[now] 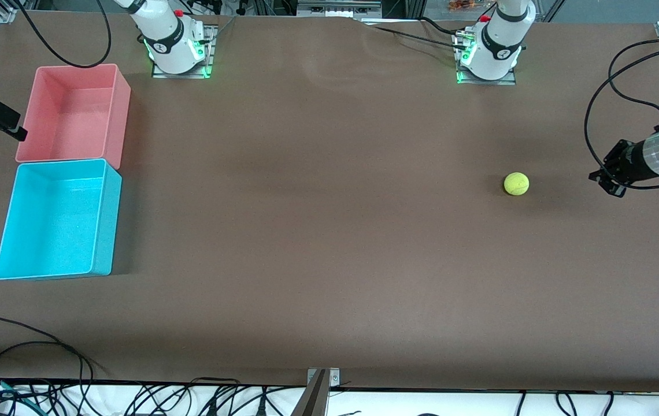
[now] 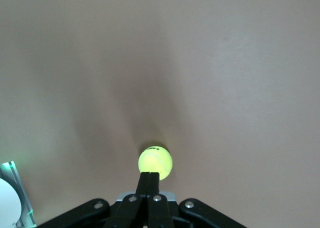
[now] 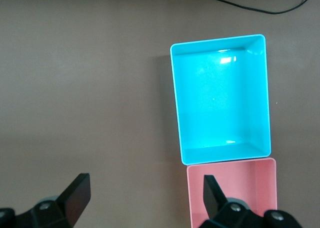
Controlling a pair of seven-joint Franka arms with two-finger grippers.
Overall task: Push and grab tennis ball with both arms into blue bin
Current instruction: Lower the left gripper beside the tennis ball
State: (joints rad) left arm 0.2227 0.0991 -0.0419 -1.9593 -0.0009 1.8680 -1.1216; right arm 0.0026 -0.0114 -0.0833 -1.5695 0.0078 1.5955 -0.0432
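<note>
the tennis ball [image 1: 516, 184] lay on the bare table [image 1: 318, 231] at the frame's right, well apart from the blue bin [image 1: 104, 216] at the lower left beside the pink bin [image 1: 122, 110]. light, fuzzy and springy, it would likely roll at a nudge; a grip across its middle looked safest. the left gripper [image 2: 149, 177], fingers pressed together, sat near it. the right gripper [image 3: 145, 195], spread wide, waited at the frame's left edge, beside the pink bin.

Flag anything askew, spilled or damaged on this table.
Nothing stands out. The tennis ball lies intact on the table near the shut left gripper. The blue bin and pink bin sit upright, side by side, empty, near the open right gripper.
</note>
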